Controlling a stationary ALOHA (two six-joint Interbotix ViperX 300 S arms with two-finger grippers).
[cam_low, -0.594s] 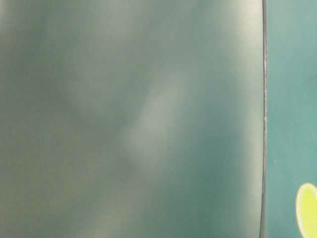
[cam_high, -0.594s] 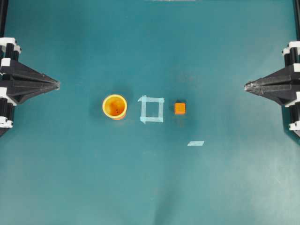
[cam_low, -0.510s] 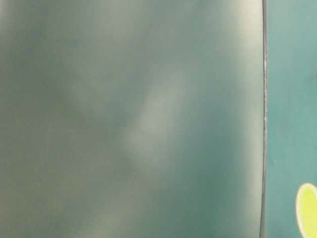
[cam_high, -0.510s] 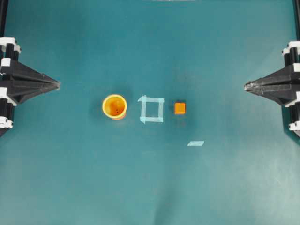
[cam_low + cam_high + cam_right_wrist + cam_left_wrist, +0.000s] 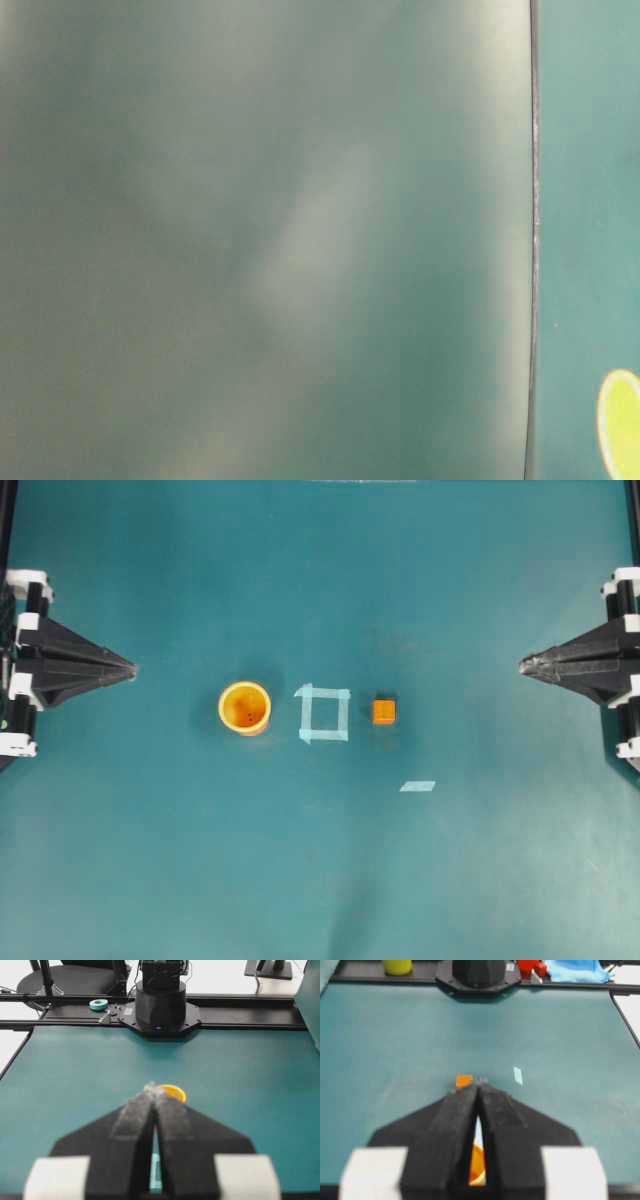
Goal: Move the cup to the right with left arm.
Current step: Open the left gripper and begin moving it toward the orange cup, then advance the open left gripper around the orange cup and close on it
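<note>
The cup (image 5: 245,708) is a small yellow-orange round one with a lighter rim, standing upright on the teal table left of centre. My left gripper (image 5: 133,668) is at the left edge, shut, with its pointed tips touching. It holds nothing and sits well left of the cup and a little farther back. In the left wrist view the cup (image 5: 477,1165) shows only as an orange sliver through the slit behind the closed tips (image 5: 479,1081). My right gripper (image 5: 523,664) rests shut at the right edge. The cup's rim (image 5: 172,1091) peeks out past its tips (image 5: 151,1089).
A pale tape square (image 5: 304,713) is stuck to the table just right of the cup. A small orange cube (image 5: 384,712) sits beyond it, and a short tape strip (image 5: 417,786) lies nearer the front. The table-level view is blurred, with a yellow-green shape (image 5: 622,420) at its corner.
My left gripper has moved slightly down. The cup, cube and right gripper have not moved.
</note>
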